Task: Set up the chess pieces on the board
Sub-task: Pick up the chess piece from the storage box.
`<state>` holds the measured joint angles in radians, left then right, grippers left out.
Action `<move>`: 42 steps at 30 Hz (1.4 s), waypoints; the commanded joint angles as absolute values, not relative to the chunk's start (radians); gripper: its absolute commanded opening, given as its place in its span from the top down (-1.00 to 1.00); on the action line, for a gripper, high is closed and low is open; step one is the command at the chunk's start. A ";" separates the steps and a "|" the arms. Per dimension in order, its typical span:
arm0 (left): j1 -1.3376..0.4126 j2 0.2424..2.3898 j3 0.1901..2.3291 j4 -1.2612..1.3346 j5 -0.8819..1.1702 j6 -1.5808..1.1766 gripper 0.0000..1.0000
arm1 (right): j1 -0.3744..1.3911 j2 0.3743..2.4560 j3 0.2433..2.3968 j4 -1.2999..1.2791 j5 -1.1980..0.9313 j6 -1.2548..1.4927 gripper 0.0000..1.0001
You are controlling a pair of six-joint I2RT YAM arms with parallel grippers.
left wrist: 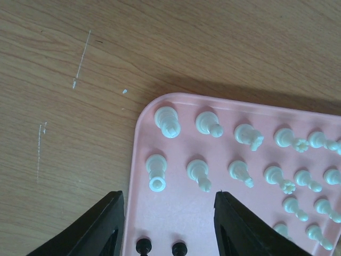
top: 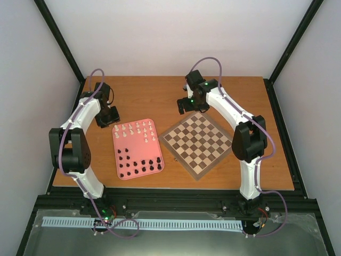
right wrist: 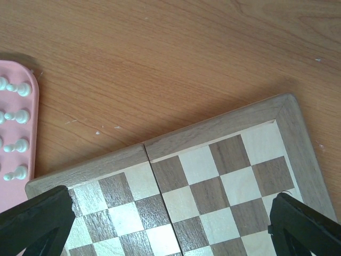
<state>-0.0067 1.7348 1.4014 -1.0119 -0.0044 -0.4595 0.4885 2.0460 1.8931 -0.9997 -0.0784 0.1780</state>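
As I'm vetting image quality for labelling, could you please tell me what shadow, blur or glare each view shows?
Top external: even light, chess pieces too small to identify. Left wrist: dark shadow on the table beyond the pink tray. Right wrist: board crisp, soft shadow along its far border.

Cream-white and black chess pieces (left wrist: 168, 122) are sitting on a pink tray (left wrist: 181, 218), while the board (top: 197, 144) is showing dark-brown and pale-tan checks.

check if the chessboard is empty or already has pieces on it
Empty: every visible square of the board is bare in the top view; the white pieces and black pieces stand in the pink tray beside it.
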 commanded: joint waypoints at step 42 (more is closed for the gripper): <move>-0.002 1.848 1.478 -1.000 0.011 -0.424 0.03 | 0.485 2.038 1.875 -1.029 -0.074 0.144 -1.00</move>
<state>-0.0067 1.8435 1.4357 -1.0050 -0.0063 -0.4271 0.4866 2.0491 1.8782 -1.0183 -0.0681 0.1577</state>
